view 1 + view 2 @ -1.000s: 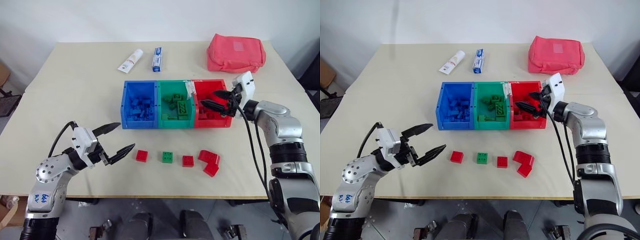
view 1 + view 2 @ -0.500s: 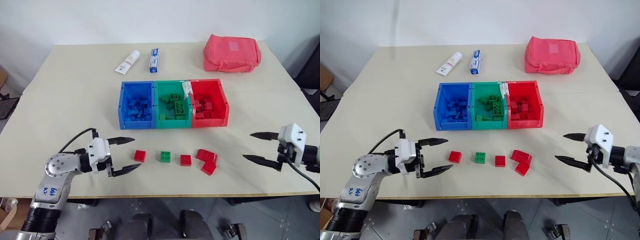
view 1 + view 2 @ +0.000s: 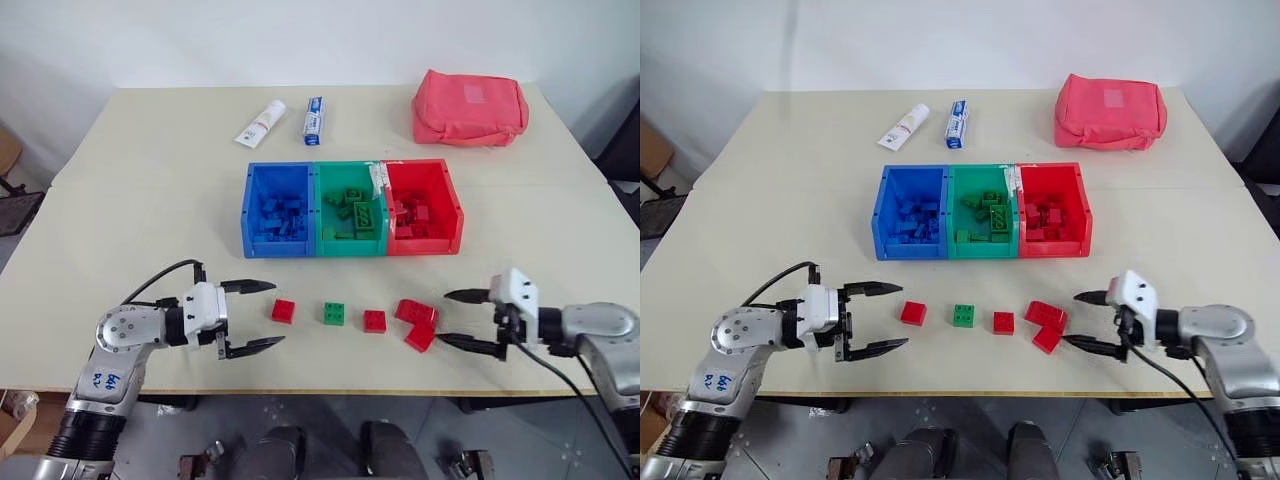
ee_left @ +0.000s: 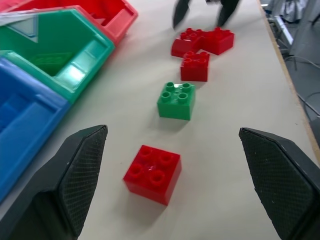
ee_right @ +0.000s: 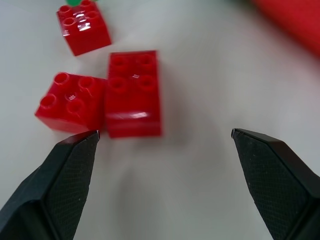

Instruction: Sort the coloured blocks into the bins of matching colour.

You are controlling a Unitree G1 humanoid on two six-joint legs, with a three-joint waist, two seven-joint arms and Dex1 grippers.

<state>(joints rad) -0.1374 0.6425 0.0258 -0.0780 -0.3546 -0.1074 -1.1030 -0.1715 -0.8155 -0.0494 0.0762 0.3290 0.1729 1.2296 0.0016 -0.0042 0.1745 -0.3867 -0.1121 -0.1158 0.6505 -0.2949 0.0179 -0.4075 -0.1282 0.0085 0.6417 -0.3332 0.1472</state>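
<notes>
Left wrist view: studded green block point(image 4: 175, 100), square.

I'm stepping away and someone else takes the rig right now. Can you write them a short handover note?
Left gripper: open, empty, low over the table, facing the leftmost red block.
Right gripper: open, empty, beside the two touching red blocks at the row's right end.
On the table in front of the bins: the leftmost red block, the green block, another red block, then the touching pair.
Done: the blue bin, green bin and red bin already hold blocks of their own colour.
Left: four red blocks to the red bin, the green one to the green bin.
</notes>
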